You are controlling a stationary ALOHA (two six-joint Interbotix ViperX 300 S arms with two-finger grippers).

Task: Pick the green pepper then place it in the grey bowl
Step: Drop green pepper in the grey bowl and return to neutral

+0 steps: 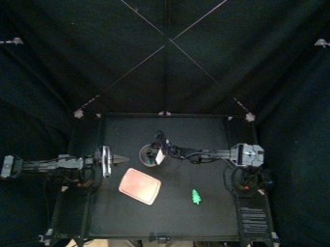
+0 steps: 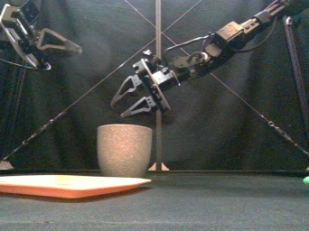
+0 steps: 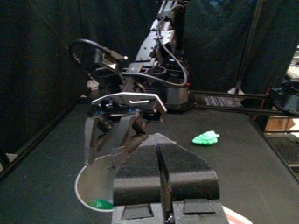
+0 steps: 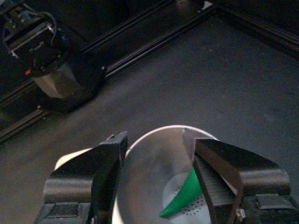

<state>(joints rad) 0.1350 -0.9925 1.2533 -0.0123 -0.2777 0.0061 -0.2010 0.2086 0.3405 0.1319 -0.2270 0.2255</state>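
The tall grey speckled cup stands mid-table, just behind the pink tray. My right gripper hangs open directly above its mouth, with nothing between its jaws. Down inside the cup lies a smooth curved green pepper, between the open jaws in the right wrist view. The left wrist view shows the right gripper over the cup rim and a bit of green inside it. My left gripper rests at the table's left, shut and holding nothing.
A flat pink tray lies in front of the cup. A second, bumpy green toy sits on the table towards the front right, also seen in the left wrist view.
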